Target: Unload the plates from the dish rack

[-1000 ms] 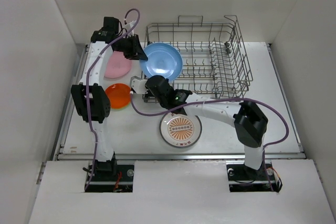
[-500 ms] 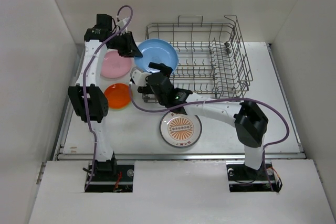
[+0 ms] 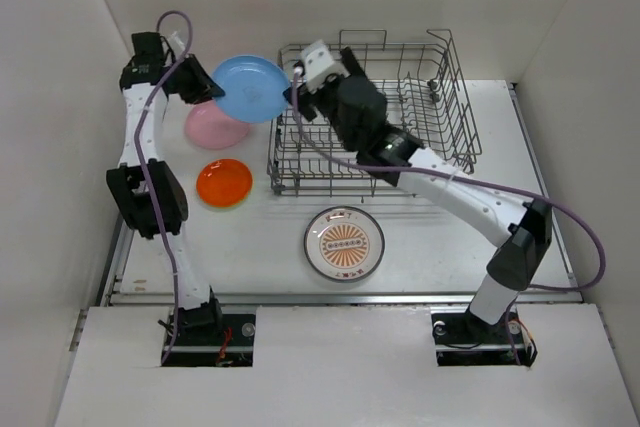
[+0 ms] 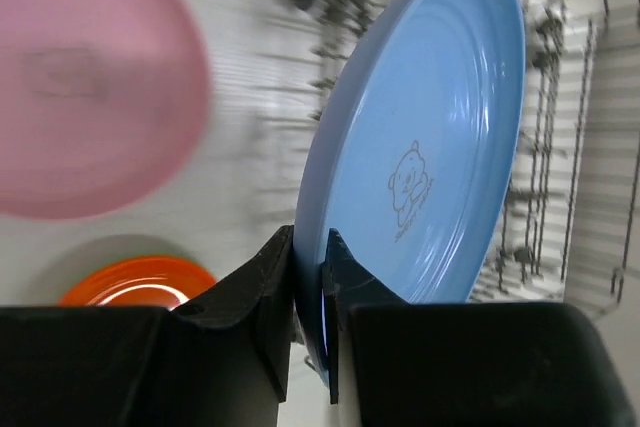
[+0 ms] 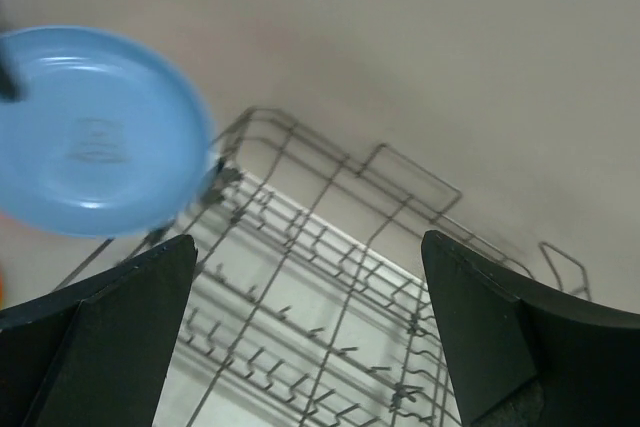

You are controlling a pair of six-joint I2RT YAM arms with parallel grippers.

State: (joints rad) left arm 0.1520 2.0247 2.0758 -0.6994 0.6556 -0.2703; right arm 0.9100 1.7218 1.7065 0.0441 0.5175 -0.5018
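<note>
My left gripper [image 3: 207, 87] is shut on the rim of a blue plate [image 3: 251, 89], held on edge in the air left of the dish rack [image 3: 420, 137]. The left wrist view shows the blue plate [image 4: 430, 137] pinched between both fingers of that gripper [image 4: 310, 247]. Below it a pink plate [image 3: 212, 128] and an orange plate [image 3: 224, 182] lie on the table. A white sunburst plate [image 3: 344, 243] lies in front of the rack. My right gripper [image 3: 299, 92] hangs open and empty above the rack's left end. In its wrist view the right gripper [image 5: 308, 242] frames bare rack tines [image 5: 330, 297], with the blue plate [image 5: 95, 127] at left.
White walls close in the table on the left, back and right. The rack's raised wire handles [image 3: 362, 39] stand at its back and right end. The right arm [image 3: 450, 187] stretches diagonally over the rack's front edge.
My right gripper has opened and swung up from the rack's left front corner to above its left end. The left arm has carried the blue plate up and to the left.
</note>
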